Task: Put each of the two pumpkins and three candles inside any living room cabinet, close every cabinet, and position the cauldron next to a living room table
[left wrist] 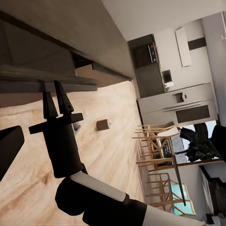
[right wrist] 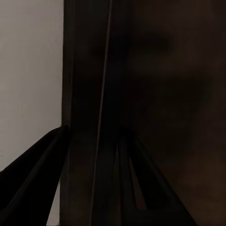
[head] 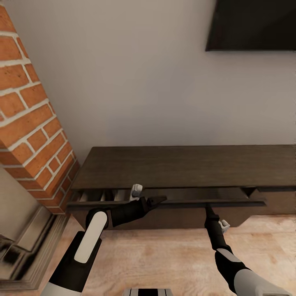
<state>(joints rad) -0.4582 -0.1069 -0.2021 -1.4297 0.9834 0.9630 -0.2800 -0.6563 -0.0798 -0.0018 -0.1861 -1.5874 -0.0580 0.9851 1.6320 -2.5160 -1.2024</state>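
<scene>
A: How far is the robot with the task?

B: The cabinet (head: 185, 166) stands against the far wall, and its top drawer (head: 164, 202) is pulled out a little. Nothing can be seen inside it; the inside is mostly hidden.

A: And the claws?

B: The left claw (head: 158, 200) lies at the drawer front, its fingers open. The right claw (left wrist: 55, 100) has its fingers apart, one on each side of the drawer edge.

A: What is left?

B: Probably everything: pumpkins, candles and cauldron are still to be handled, and the drawer is still to be closed.
</scene>
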